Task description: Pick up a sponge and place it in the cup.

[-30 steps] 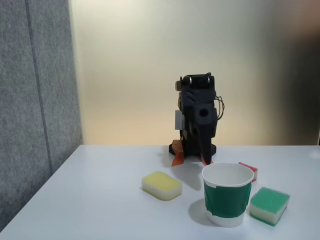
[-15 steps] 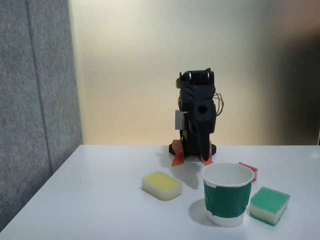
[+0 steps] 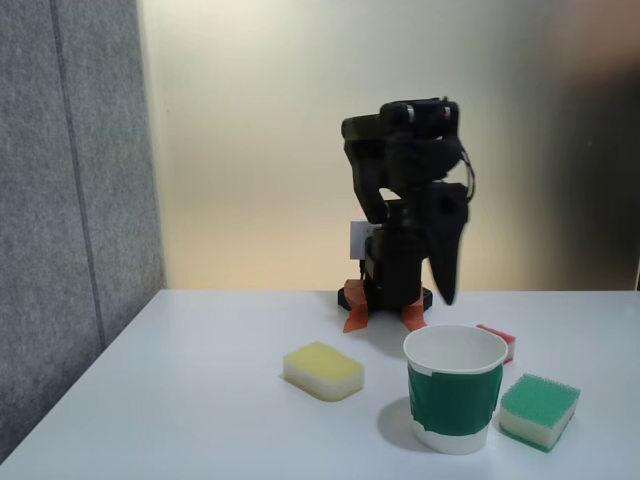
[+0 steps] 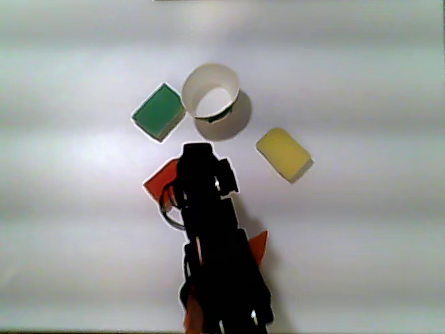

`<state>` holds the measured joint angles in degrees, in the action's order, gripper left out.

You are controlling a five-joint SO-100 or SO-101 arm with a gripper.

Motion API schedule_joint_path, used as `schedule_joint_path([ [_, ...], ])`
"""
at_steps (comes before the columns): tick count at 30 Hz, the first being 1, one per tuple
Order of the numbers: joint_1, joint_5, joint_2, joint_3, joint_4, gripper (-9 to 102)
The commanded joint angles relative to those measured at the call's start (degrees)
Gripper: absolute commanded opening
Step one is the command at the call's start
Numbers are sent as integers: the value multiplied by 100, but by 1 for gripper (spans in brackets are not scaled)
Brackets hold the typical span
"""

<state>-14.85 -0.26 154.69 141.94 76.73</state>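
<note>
Arm: a black arm [image 3: 405,200] rises from its base at the far edge of the tabletop in the fixed view, upper links folded high, the forward link hanging down and tapering to a dark tip

Fingers: the gripper [image 3: 446,290] points down in the fixed view, its tip above the tabletop and just behind the cup; whether the fingers are spread or pressed together cannot be told, since they read as one dark blurred shape; nothing is seen held in them

Gripper from above: in the other view the gripper [image 4: 197,149] sits just below the cup's rim in the picture and partly over the sponge

Sponge: the red-pink sponge [image 3: 499,339] lies flat on the tabletop behind and to the right of the cup in the fixed view, mostly hidden by the cup's rim; in the other view the sponge [image 4: 159,184] shows as a red patch at the left of the arm, partly covered by it

Cup: the cup [image 3: 455,400] stands upright near the front of the tabletop, white rim, dark green band, mouth open; in the other view the cup [image 4: 210,74] shows an empty white inside

Green sponge: a green-topped sponge [image 3: 539,410] lies just right of the cup in the fixed view, close to it

Yellow sponge: a yellow sponge [image 3: 322,370] lies left of the cup, apart from it

Tabletop: the white tabletop [image 3: 190,400] carries all of these
</note>
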Motion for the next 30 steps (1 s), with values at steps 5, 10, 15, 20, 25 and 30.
schedule_joint_path([
  [5, -826, 650, -413, -387, -18, 9],
  [10, -817, 571, -448, -378, -167, 13],
  [15, -606, -44, -396, -220, -483, 38],
  [20, -492, -404, 229, 650, -1354, 38],
  [25, -439, -800, -123, 167, -984, 36],
  [30, -580, -879, -694, -527, -404, 40],
])
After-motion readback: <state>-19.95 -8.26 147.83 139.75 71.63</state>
